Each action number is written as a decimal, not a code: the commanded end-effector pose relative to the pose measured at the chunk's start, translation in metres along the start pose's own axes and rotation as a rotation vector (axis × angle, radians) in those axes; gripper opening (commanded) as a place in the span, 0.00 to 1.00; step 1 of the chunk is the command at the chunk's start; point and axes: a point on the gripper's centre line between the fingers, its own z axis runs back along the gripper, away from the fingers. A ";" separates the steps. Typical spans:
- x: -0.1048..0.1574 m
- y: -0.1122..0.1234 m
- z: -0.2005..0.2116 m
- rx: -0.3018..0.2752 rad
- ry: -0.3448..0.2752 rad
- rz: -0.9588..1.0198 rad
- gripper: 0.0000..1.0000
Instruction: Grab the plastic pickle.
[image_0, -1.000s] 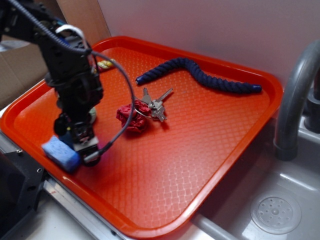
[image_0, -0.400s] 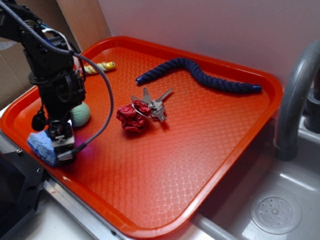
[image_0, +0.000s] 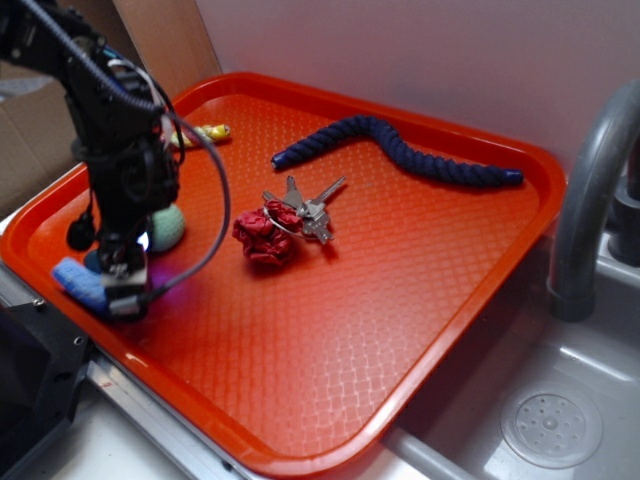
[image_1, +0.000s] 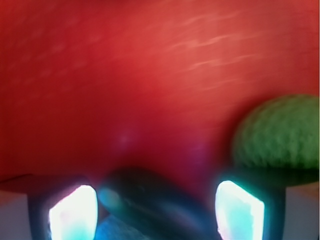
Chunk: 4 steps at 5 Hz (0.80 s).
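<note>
Gripper (image_1: 155, 210) low over the near left corner of the orange tray (image_0: 420, 300), jaws spread wide, the bright fingertips (image_1: 75, 212) standing either side of the plastic pickle (image_1: 150, 197); nothing is clamped. The pickle, dark and glossy, lies between them on the tray, touching or just over the blue sponge (image_0: 78, 282). Judged progress: approach done; aligning, closing and lifting remain. The green ball (image_0: 166, 226) sits just beside the right finger and could be nudged. Farther back: red cloth knot (image_0: 263, 237), keys (image_0: 312, 208), blue rope (image_0: 400, 150). Beyond the tray, a grey sink (image_0: 560, 420) with faucet (image_0: 590, 190), and a pale wall.
</note>
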 end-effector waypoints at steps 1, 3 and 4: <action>0.019 0.038 0.024 0.100 -0.043 0.129 1.00; -0.006 0.007 0.070 -0.020 -0.231 0.191 1.00; -0.016 -0.002 0.073 -0.012 -0.244 0.155 1.00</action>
